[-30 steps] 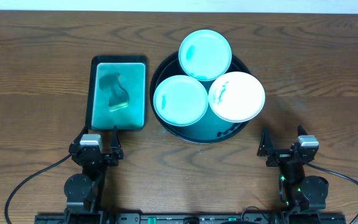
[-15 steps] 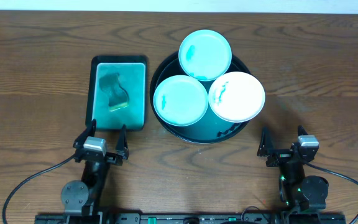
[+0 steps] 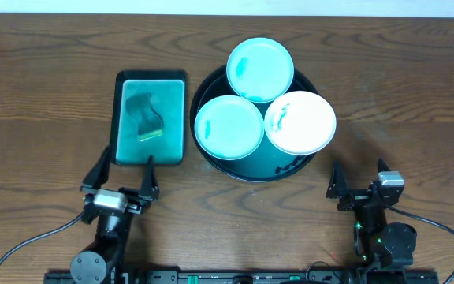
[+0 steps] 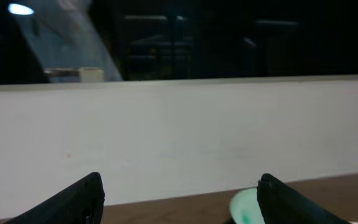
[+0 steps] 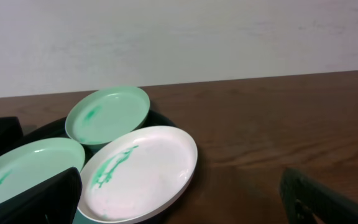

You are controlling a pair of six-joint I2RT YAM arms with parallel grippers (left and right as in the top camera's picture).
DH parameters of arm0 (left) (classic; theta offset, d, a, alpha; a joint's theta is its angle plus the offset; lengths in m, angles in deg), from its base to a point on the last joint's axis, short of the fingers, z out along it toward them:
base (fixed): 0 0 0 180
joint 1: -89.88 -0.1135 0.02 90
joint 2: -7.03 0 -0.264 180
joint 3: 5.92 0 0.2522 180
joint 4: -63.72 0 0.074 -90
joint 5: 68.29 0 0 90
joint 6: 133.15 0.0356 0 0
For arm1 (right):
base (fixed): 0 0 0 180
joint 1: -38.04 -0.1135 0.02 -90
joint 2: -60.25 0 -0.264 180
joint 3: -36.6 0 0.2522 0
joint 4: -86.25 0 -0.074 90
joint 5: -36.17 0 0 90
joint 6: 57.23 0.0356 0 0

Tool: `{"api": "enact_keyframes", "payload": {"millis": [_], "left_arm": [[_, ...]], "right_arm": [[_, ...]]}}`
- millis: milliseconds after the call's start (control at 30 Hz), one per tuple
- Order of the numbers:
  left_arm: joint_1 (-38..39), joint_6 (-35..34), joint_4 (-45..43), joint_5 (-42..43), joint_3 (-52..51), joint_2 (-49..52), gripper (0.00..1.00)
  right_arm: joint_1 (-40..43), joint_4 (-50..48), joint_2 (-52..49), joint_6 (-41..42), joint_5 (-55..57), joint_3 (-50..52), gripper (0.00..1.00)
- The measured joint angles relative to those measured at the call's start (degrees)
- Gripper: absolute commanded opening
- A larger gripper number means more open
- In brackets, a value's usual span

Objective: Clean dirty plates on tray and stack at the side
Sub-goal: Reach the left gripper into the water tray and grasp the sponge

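Mint-green and white are crowding the tray: 3 plates are sitting inside it with their edges meeting. The far mint plate and the white plate are both reaching out over the black rim. The near mint plate is lying low on the left.

That crowding is probably the main risk, since lifting 1 plate could drag or tip its neighbour. The shallow rims are also giving the fingers little to pinch, so a plate could slip and clatter back. All 3 are carrying teal smears, and a hurried wipe might spread these rather than clear them.

Beside the tray, the rectangular tray is holding a curled dark thing with a yellowish end. Whether it is a sponge or a cloth is unclear.

The left arm is rising and the right arm is waiting near the table's front edge. The left gripper is spread wide just short of the rectangular tray, and the right gripper is likewise spread, holding nothing. To the right, the bare tabletop is offering room for the stack.
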Motion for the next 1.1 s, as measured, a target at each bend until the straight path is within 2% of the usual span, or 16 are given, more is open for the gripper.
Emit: {"api": "enact_keyframes", "payload": {"millis": [133, 300, 367, 500, 600, 700, 833, 1000, 1100], "left_arm": [[0.0, 0.2, 0.2, -3.2, 1.9, 2.9, 0.8], [0.0, 0.4, 4.3, -5.9, 12.1, 13.6, 0.79], [0.0, 0.4, 9.6, -6.5, 19.0, 20.8, 0.79], [0.0, 0.4, 27.3, -7.1, 35.4, 37.5, 0.79], [0.0, 0.4, 37.4, -5.6, 46.1, 49.1, 0.79], [0.0, 0.4, 40.4, -4.0, 50.7, 58.6, 0.8], [-0.1, -5.6, 48.0, -4.5, 55.6, 68.1, 0.79], [-0.3, -11.1, 67.1, -5.1, 72.5, 80.9, 0.79], [-0.3, -12.3, 69.1, -5.5, 78.3, 86.0, 0.79]], "right_arm": [[0.0, 0.0, 0.0, 0.0, 0.0, 0.0, 0.99], [0.0, 0.0, 0.0, 0.0, 0.1, 0.0, 0.99], [0.0, 0.0, 0.0, 0.0, 0.1, 0.0, 0.99], [0.0, 0.0, 0.0, 0.0, 0.1, 0.0, 0.99], [0.0, 0.0, 0.0, 0.0, 0.1, 0.0, 0.99], [0.0, 0.0, 0.0, 0.0, 0.1, 0.0, 0.99], [0.0, 0.0, 0.0, 0.0, 0.1, 0.0, 0.99], [0.0, 0.0, 0.0, 0.0, 0.1, 0.0, 0.99], [0.0, 0.0, 0.0, 0.0, 0.1, 0.0, 0.99]]}}
